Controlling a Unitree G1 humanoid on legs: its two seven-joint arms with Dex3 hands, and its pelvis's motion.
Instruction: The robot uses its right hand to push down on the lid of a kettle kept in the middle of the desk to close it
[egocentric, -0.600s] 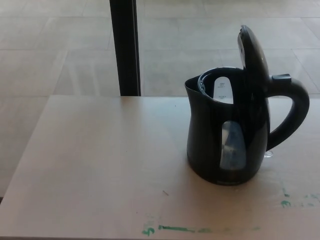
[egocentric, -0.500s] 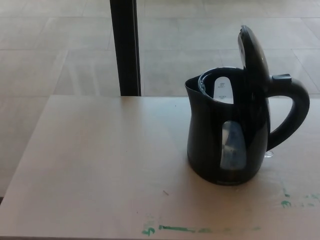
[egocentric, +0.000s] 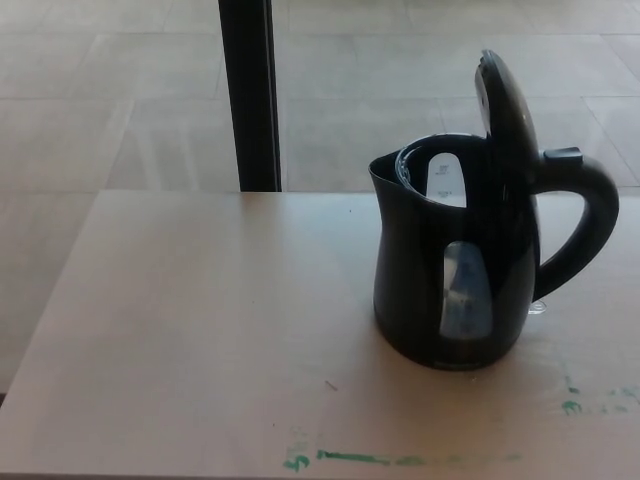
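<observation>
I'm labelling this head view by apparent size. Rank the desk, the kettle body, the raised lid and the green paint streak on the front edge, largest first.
1. desk
2. kettle body
3. lid
4. green paint streak: longer than the lid but very thin, so their order is unsure.

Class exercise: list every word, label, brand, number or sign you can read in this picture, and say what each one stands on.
None can be read.
Kettle: small marks inside the opening, too blurred to read.
Desk: green paint smears, not writing.
</observation>
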